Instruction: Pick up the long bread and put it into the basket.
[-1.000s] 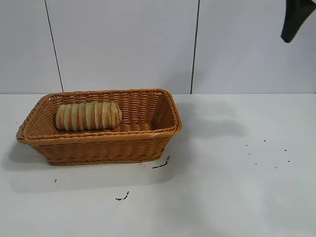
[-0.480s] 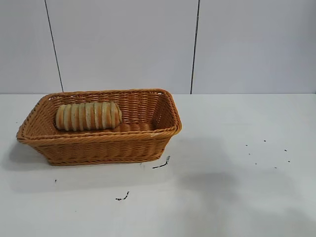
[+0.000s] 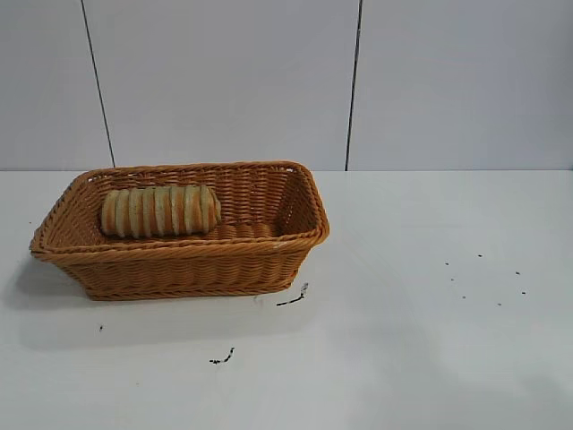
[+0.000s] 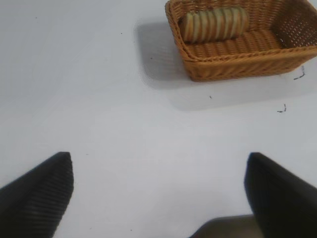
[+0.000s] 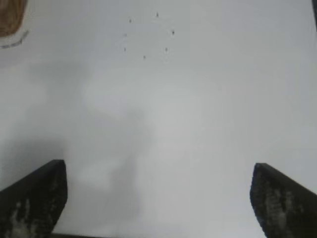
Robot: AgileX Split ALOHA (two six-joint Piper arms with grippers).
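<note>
White bench meets a pale panelled wall. The long bread, tan-yellow with orange-brown crosswise stripes and rounded ends, lies inside the basket, against its far wall. Small dark specks dot the bench well apart. Left claw and right claw both gape wide, empty, over bare bench.

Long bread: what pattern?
Tan-yellow long bread with crosswise orange-brown stripes, lying in the basket; clearest in the exterior view.
</note>
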